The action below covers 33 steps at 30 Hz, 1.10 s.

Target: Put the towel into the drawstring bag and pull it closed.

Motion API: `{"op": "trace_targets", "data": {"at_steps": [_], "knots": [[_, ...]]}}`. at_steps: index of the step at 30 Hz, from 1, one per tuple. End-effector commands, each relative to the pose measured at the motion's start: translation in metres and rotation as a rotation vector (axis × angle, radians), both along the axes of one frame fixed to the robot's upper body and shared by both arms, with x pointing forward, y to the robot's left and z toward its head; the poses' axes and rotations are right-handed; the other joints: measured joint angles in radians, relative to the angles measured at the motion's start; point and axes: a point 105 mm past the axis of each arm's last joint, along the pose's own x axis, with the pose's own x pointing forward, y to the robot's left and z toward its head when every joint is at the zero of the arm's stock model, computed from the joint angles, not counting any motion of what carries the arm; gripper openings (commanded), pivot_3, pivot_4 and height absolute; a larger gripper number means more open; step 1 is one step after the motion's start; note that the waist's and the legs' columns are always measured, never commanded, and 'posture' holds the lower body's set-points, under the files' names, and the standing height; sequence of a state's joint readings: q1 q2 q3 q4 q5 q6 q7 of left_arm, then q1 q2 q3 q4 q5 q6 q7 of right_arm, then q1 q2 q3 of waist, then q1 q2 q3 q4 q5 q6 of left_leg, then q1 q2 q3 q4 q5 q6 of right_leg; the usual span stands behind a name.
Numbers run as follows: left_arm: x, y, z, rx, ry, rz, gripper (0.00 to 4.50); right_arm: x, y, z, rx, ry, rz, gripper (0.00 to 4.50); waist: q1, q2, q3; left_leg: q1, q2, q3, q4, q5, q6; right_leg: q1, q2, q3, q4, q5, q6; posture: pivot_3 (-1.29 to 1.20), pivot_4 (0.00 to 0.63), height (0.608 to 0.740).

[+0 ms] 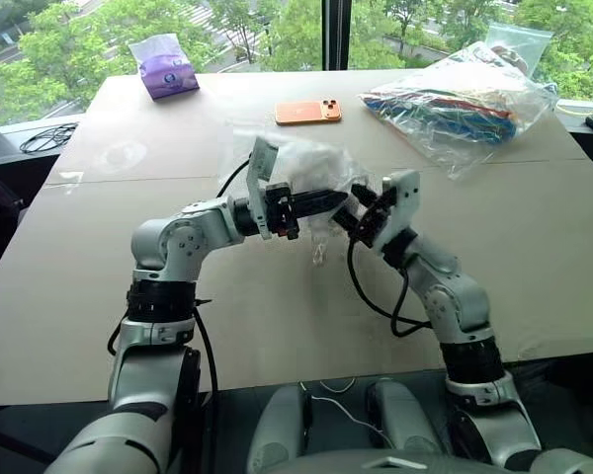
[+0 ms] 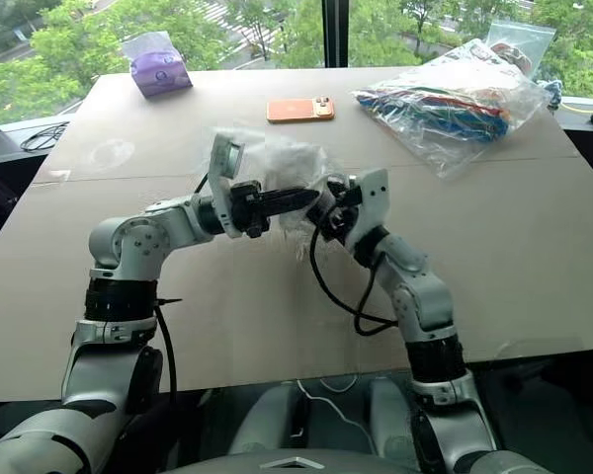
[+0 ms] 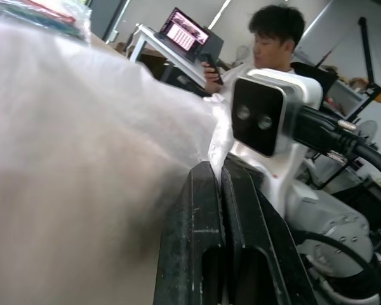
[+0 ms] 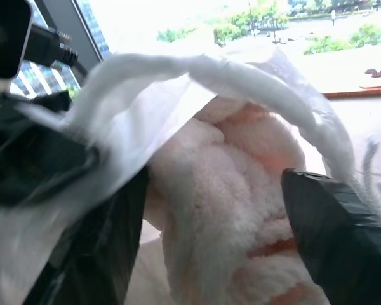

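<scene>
towel, the fluffy pink-and-white one (image 4: 241,210), sits inside our thin white crinkly drawstring bag (image 1: 311,163); left jaws pinch the bag, right jaws wide; we should catch the cord next.

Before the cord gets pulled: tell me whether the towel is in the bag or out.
In. The fluffy pink-and-white towel sits inside the thin white crinkly drawstring bag, whose mouth gapes open around it.

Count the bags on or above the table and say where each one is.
2. The drawstring bag is held up between the two grippers at the table's middle; a clear plastic bag of colourful items lies at the far right. None seem hidden.
</scene>
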State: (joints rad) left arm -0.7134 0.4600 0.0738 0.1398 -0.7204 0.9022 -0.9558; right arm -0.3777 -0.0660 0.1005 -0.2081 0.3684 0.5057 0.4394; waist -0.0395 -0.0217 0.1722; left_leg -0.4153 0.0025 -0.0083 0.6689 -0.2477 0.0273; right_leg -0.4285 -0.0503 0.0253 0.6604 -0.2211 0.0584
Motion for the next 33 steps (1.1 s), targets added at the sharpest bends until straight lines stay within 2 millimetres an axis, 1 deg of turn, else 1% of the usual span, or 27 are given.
{"op": "trace_targets", "data": {"at_steps": [1,4,8,10,12,14,17,21,23,25,28,29,30,32,33], "knots": [[0.007,0.009,0.017,0.005,-0.105,0.017,0.0,-0.026,-0.003,0.013,-0.025,-0.052,0.113,3.47,-0.001,0.0,0.0,0.0,0.0,0.0,0.0,0.0,0.0,0.0,0.0,0.0,0.0,0.0,0.0,0.0,0.15,0.74],[0.006,0.015,0.025,0.0,-0.131,0.002,0.0,-0.032,-0.018,0.008,-0.069,-0.039,0.119,3.47,-0.001,0.0,0.0,0.0,0.0,-0.001,0.0,0.0,0.0,0.0,0.001,-0.001,0.0,0.0,0.0,0.0,0.15,0.74],[0.003,0.022,0.033,0.0,-0.148,-0.015,0.0,-0.019,-0.043,0.0,-0.144,-0.051,0.027,3.47,0.0,0.0,0.0,0.0,0.0,0.001,0.0,0.0,0.0,0.0,0.001,0.0,0.0,0.0,0.0,0.0,0.15,0.74],[0.003,0.024,0.035,0.001,-0.154,-0.008,0.0,-0.017,-0.045,-0.007,-0.245,-0.083,0.023,3.47,0.001,0.0,0.0,0.0,0.0,0.001,0.0,0.0,0.001,0.0,0.001,0.0,0.0,0.0,0.0,0.0,0.15,0.74],[0.003,0.025,0.037,0.001,-0.157,-0.005,0.0,-0.014,-0.045,-0.02,-0.373,-0.109,0.012,3.47,0.002,0.0,0.0,0.0,0.0,0.0,0.0,0.0,0.0,0.0,0.001,0.0,0.0,0.0,0.0,0.0,0.15,0.74],[0.003,0.023,0.037,0.001,-0.158,-0.006,0.0,-0.008,-0.048,-0.029,-0.438,-0.127,-0.023,3.47,0.001,0.0,0.0,0.0,0.0,0.001,0.0,0.0,0.001,0.0,0.001,0.0,0.0,0.0,0.0,0.0,0.15,0.74],[0.002,0.02,0.037,-0.001,-0.156,-0.009,0.0,-0.01,-0.043,-0.038,-0.423,-0.104,0.009,3.47,0.001,0.0,0.0,0.0,0.0,0.001,0.0,0.0,0.0,0.0,0.001,0.0,0.0,0.0,0.0,0.0,0.15,0.74],[0.002,0.018,0.035,-0.002,-0.151,-0.009,0.0,-0.011,-0.036,-0.037,-0.42,-0.108,0.042,3.47,0.002,0.0,0.0,0.0,0.001,0.001,0.001,0.0,0.0,0.0,0.001,0.0,0.0,0.0,0.0,0.0,0.15,0.74],[0.001,0.017,0.035,-0.006,-0.151,-0.014,0.0,-0.014,-0.028,-0.04,-0.42,-0.093,0.08,3.47,0.001,0.0,0.0,0.0,0.001,0.001,0.001,0.0,0.0,0.0,0.001,0.0,0.0,0.0,0.0,0.0,0.15,0.74],[0.0,0.015,0.035,-0.01,-0.15,-0.02,0.0,-0.016,-0.019,-0.046,-0.43,-0.067,0.116,3.47,0.001,0.0,0.0,0.0,0.001,0.0,0.001,0.0,0.0,0.0,0.001,0.0,0.0,0.0,0.0,0.0,0.15,0.74],[0.0,0.013,0.034,-0.013,-0.148,-0.023,0.0,-0.015,-0.014,-0.051,-0.434,-0.056,0.124,3.47,0.002,0.0,0.0,0.0,0.001,0.0,0.001,0.0,0.0,0.0,0.001,0.0,0.0,0.0,0.0,0.0,0.15,0.74],[0.0,0.012,0.034,-0.014,-0.146,-0.024,0.0,-0.014,-0.011,-0.05,-0.431,-0.066,0.127,2.98,0.002,0.0,0.0,0.0,0.001,0.0,0.001,0.0,0.0,0.0,0.001,0.0,0.0,0.0,0.0,0.0,0.15,0.74],[0.0,0.012,0.033,-0.012,-0.145,-0.027,0.0,-0.013,-0.009,-0.047,-0.423,-0.078,0.123,2.72,0.002,0.0,0.0,0.0,0.001,0.0,0.001,0.0,0.0,0.0,0.001,0.0,0.0,0.0,0.0,0.0,0.15,0.74],[-0.001,0.011,0.032,-0.013,-0.141,-0.031,0.0,-0.011,-0.006,-0.039,-0.403,-0.1,0.116,1.97,0.002,0.0,0.0,0.0,0.001,0.0,0.001,0.0,0.0,0.0,0.001,0.0,0.0,0.0,0.0,0.0,0.15,0.74],[-0.002,0.01,0.032,-0.014,-0.139,-0.036,0.0,-0.009,-0.005,-0.034,-0.396,-0.114,0.108,1.32,0.002,0.0,0.0,0.0,0.001,0.0,0.001,0.0,0.0,0.0,0.001,0.0,0.0,0.0,0.0,0.0,0.15,0.74]]}}
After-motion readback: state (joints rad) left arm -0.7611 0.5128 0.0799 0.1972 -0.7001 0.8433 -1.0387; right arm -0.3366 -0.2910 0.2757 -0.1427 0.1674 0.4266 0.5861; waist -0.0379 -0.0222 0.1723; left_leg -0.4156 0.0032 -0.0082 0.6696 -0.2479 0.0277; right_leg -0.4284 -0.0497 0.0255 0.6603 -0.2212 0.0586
